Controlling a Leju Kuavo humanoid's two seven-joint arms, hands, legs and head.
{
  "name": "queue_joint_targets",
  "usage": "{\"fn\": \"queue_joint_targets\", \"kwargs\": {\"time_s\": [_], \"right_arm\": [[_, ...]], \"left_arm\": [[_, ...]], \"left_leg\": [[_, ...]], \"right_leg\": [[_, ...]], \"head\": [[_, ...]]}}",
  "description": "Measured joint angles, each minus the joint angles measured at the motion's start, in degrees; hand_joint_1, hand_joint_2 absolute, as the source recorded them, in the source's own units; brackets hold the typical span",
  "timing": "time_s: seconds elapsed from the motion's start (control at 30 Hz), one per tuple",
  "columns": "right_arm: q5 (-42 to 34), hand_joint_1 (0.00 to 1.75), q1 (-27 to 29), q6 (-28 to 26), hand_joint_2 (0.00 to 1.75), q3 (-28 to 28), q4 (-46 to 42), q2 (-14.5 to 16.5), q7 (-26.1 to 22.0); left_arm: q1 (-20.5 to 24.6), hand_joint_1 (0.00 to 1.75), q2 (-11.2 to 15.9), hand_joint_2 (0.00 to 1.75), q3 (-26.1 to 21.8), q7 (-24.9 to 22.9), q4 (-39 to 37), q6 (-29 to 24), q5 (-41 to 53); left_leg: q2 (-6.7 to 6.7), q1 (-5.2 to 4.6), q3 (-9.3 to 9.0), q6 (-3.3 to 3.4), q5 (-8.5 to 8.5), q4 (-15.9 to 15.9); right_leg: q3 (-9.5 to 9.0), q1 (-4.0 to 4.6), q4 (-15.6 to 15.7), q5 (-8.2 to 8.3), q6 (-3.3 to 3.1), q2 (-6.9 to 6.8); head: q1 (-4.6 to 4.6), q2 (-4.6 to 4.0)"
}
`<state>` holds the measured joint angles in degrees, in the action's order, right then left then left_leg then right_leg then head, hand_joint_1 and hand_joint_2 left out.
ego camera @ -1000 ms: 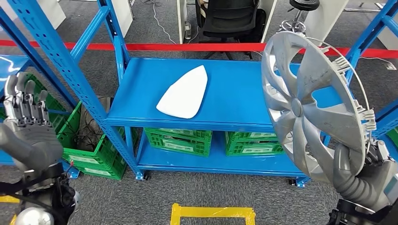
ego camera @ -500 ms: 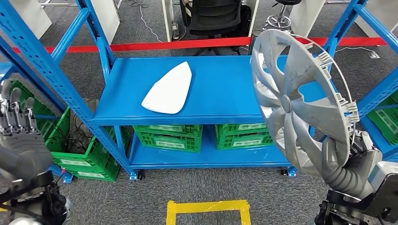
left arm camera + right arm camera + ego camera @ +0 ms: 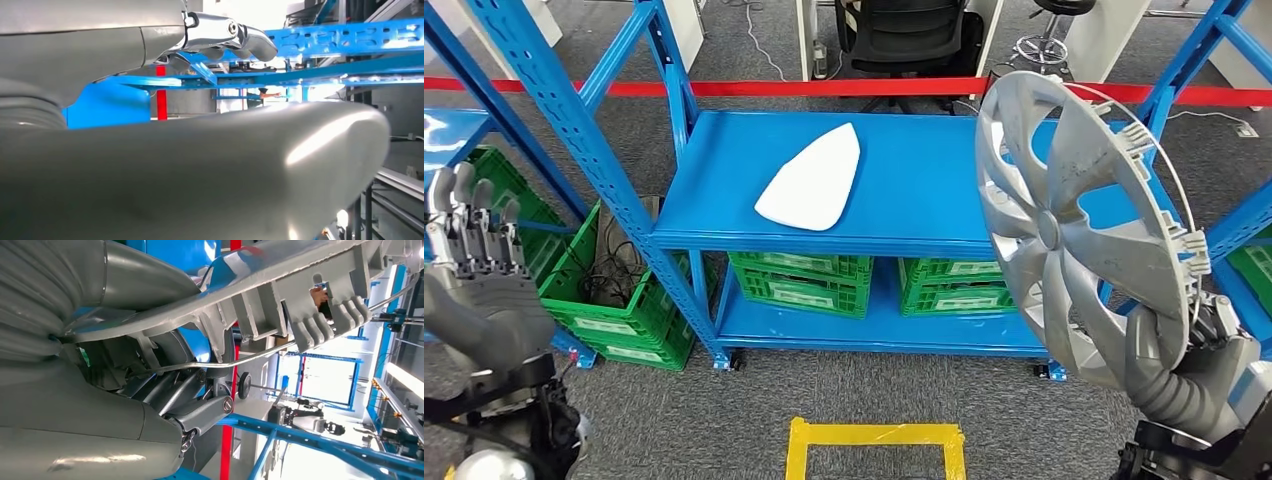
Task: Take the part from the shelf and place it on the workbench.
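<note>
Gripping the silver hubcap (image 3: 1074, 230) by its lower rim, right hand (image 3: 1199, 365) at lower right of the head view, thumb pressed on the dished face and fingers wrapped behind; hubcap held upright on edge, slightly tilted, clear of the shelf and overlapping its right end. Seen from the right wrist: hubcap (image 3: 280, 295) back side with moulded clips and wire retaining ring, right hand (image 3: 125, 405) clamped around the rim. Raised at lower left of the head view, left hand (image 3: 479, 270), fingers extended upward and close side by side, holding nothing; in the left wrist view, left hand (image 3: 200, 165) with thumb across the foreground and fingertips (image 3: 250, 42) slightly curled, nothing between them. Marked on the grey carpet nearest the robot, yellow tape (image 3: 874, 445) in a rectangular outline. Beyond it, blue shelf (image 3: 924, 170) with a white panel (image 3: 812, 180) lying flat on the upper deck, left of centre, well apart from the hubcap. Stored beneath on the lower deck, green crates (image 3: 809, 280); another green crate (image 3: 619, 320) on the floor left of the shelf upright. Farther back, red tape (image 3: 824, 88) strung above the floor and a black chair (image 3: 909, 35) behind it.
</note>
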<state>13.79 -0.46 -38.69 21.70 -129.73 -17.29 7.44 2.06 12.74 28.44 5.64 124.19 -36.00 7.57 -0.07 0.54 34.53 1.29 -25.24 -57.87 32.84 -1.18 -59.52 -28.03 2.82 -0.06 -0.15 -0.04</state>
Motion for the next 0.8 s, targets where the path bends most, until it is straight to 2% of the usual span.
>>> {"fn": "queue_joint_targets", "kwargs": {"time_s": [0.03,0.1,0.17,0.23,0.3,0.33,0.37,0.4,0.47,0.5,0.53,0.6,0.67,0.73,0.8], "right_arm": [[0.0,1.75,0.0,0.0,1.75,0.0,0.0,0.0,0.0],[0.0,1.75,0.1,0.0,1.75,0.0,0.0,-0.1,0.0],[0.0,1.75,0.1,0.0,1.75,0.0,0.0,-0.1,0.0],[0.0,1.75,0.0,0.0,1.75,0.0,0.0,-0.1,0.0],[0.0,1.75,0.1,0.1,1.75,0.0,0.0,-0.1,0.0],[0.0,1.75,0.1,0.1,1.75,0.0,0.0,-0.1,0.1],[0.0,1.75,0.1,0.1,1.75,0.0,0.0,-0.1,0.1],[0.0,1.75,0.2,0.1,1.75,0.0,0.0,-0.1,0.1],[0.0,1.75,0.2,0.1,1.75,0.0,0.0,-0.1,0.1],[-0.1,1.75,0.2,0.0,1.75,0.0,0.0,-0.1,0.1],[-0.1,1.75,0.2,0.0,1.75,0.0,0.0,-0.1,0.0],[-0.4,1.75,0.2,-0.1,1.75,0.0,0.0,-0.1,0.0],[-0.7,1.75,0.3,-0.1,1.75,0.0,0.1,-0.1,0.0],[-0.8,1.75,0.4,-0.2,1.75,0.0,0.2,-0.2,-0.1],[-0.8,1.75,0.5,-0.2,1.75,0.0,0.2,-0.2,-0.2]], "left_arm": [[0.0,0.0,0.0,0.0,0.0,0.0,0.0,0.0,0.0],[0.0,0.0,0.0,0.0,0.1,0.1,0.0,0.0,-0.1],[0.0,0.0,0.0,0.0,0.1,0.2,0.0,0.0,-0.1],[0.0,0.0,0.0,0.0,0.2,0.2,0.0,-0.1,-0.2],[0.0,0.0,0.0,0.0,0.3,0.3,-0.1,-0.1,-0.3],[0.0,0.0,0.0,0.0,0.3,0.3,-0.1,-0.2,-0.3],[0.0,0.0,0.0,0.0,0.3,0.3,-0.2,-0.2,-0.3],[0.0,0.0,0.0,0.0,0.3,0.3,-0.2,-0.2,-0.3],[0.0,0.0,0.0,0.0,0.3,0.2,-0.2,-0.2,-0.3],[0.0,0.0,0.0,0.0,0.3,0.1,-0.2,-0.2,-0.2],[0.1,0.0,0.0,0.0,0.3,0.1,-0.2,-0.2,-0.1],[0.1,0.0,0.0,0.0,0.3,-0.1,-0.2,-0.2,0.1],[0.1,0.0,0.0,0.0,0.3,-0.3,-0.1,-0.2,0.4],[0.1,0.0,0.0,0.0,0.4,-0.5,-0.1,-0.3,0.5],[0.0,0.0,0.0,0.0,0.4,-0.7,-0.1,-0.3,0.6]], "left_leg": [[-0.02,-0.05,0.29,-0.39,0.15,-0.2],[-0.04,0.03,0.7,-1.2,0.56,-0.2],[-0.04,0.17,1.54,-1.78,-0.38,-1.3],[-0.03,0.24,3.88,-2.1,-3.68,-6.4],[-0.03,0.27,6.9,-2.29,-7.11,-13.9],[-0.03,0.27,7.71,-2.3,-7.78,-16.1],[-0.03,0.26,7.49,-2.2,-7.51,-16.4],[-0.04,0.23,6.06,-1.97,-6.35,-14.4],[-0.05,-0.01,1.2,-1.18,-3.43,-6.4],[-0.04,-0.2,-0.88,-0.83,-2.68,-2.9],[-0.03,-0.41,-2.19,-0.57,-2.41,-0.7],[-0.03,-0.73,-2.78,-0.29,-2.45,0.4],[-0.02,-0.5,-2.74,0.11,-1.76,0.9],[0.05,-0.14,-2.57,0.56,-1.07,1.4],[0.09,-0.15,-2.05,0.81,-0.78,1.3]], "right_leg": [[-0.45,0.14,1.0,-0.06,-0.3,0.06],[-0.38,0.33,1.1,0.37,-1.14,0.19],[-0.24,0.2,1.4,0.91,-1.98,0.13],[-0.03,0.08,1.6,1.35,-2.61,0.05],[0.45,0.19,1.6,1.65,-2.87,0.04],[0.7,0.27,1.6,1.81,-2.91,0.04],[0.89,0.37,1.6,1.96,-2.9,0.05],[1.01,0.48,1.5,2.1,-2.87,0.08],[1.09,0.63,1.5,2.29,-2.72,0.15],[1.19,0.72,1.5,2.4,-2.53,0.18],[1.36,0.7,1.5,2.57,-2.24,0.18],[1.72,0.59,1.5,3.0,-1.53,0.15],[2.29,0.45,1.0,2.68,-0.85,0.15],[4.18,0.39,-2.9,-0.11,-0.31,0.15],[7.08,0.28,-10.3,-3.9,0.06,0.15]], "head": [[0.08,0.0],[0.09,0.0],[-0.06,0.0],[-0.58,0.0],[-1.32,0.0],[-1.69,0.0],[-2.06,0.0],[-2.43,0.0],[-3.04,0.0],[-3.14,0.0],[-3.22,0.0],[-3.24,0.0],[-3.21,0.0],[-2.64,0.0],[-1.91,0.0]]}}
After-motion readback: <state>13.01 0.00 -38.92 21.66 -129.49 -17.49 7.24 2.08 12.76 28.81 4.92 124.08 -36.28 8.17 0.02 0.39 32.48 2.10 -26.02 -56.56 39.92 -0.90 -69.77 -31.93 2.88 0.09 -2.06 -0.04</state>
